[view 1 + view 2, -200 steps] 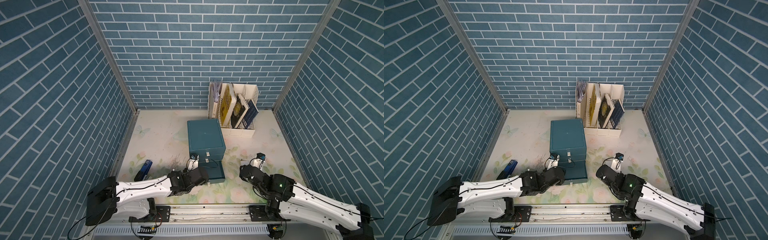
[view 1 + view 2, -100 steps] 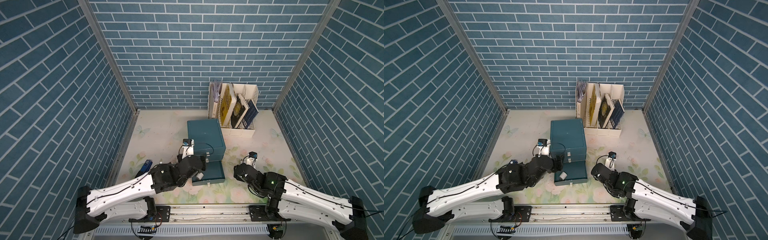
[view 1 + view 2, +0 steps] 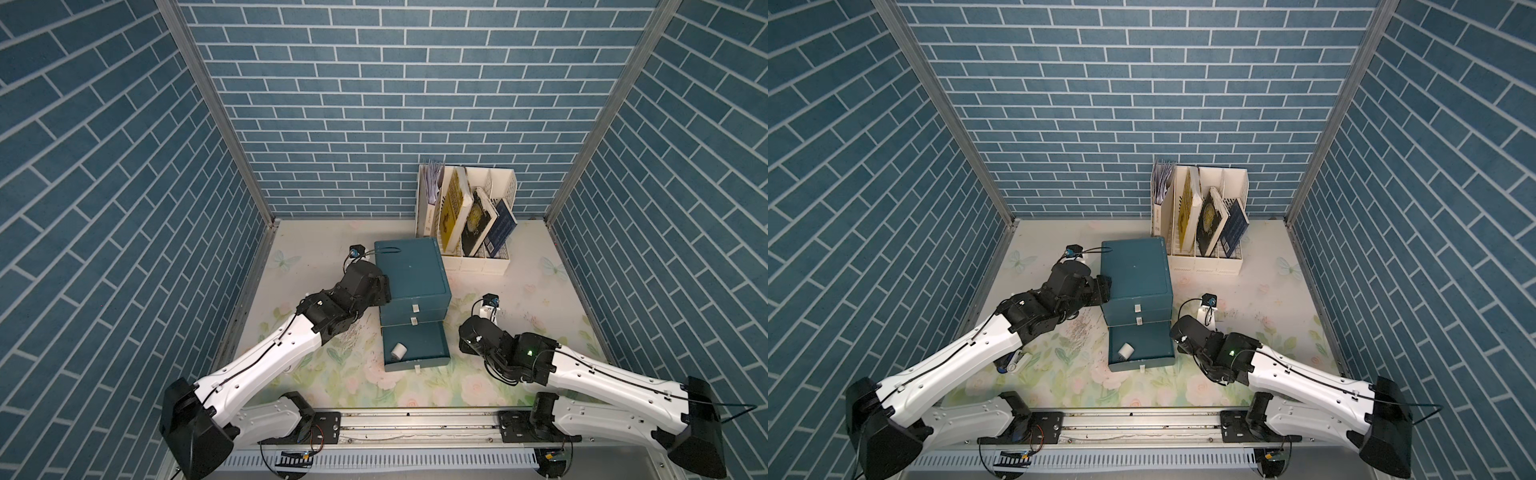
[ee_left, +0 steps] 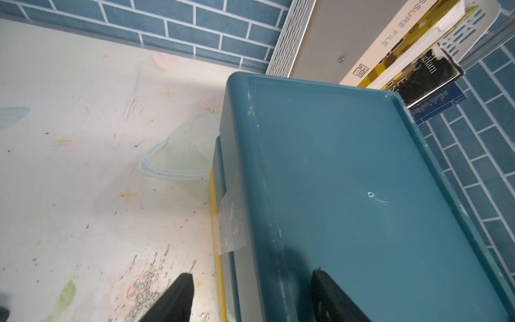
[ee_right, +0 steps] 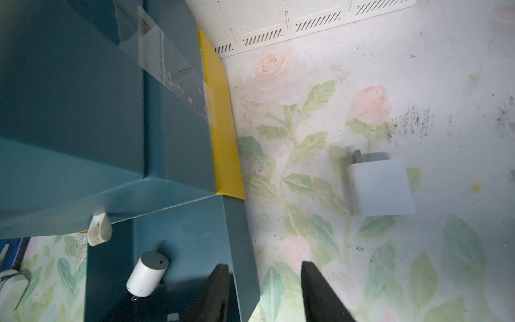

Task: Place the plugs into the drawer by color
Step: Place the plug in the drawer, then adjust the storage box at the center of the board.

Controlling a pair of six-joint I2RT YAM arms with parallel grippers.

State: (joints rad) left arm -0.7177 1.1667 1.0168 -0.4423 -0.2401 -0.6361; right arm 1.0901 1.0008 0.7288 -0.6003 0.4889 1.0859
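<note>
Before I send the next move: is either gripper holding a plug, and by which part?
Neither. The right gripper is open and empty above the bottom drawer wall; the left gripper is open astride the cabinet top edge, apparently unclamped.

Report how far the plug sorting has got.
Done: one white plug lies in the open bottom drawer. In hand: nothing; left gripper and right gripper are open and empty at the cabinet. Remaining: a second white plug lies on the mat; the upper two drawers are shut, and no other plugs show.
</note>
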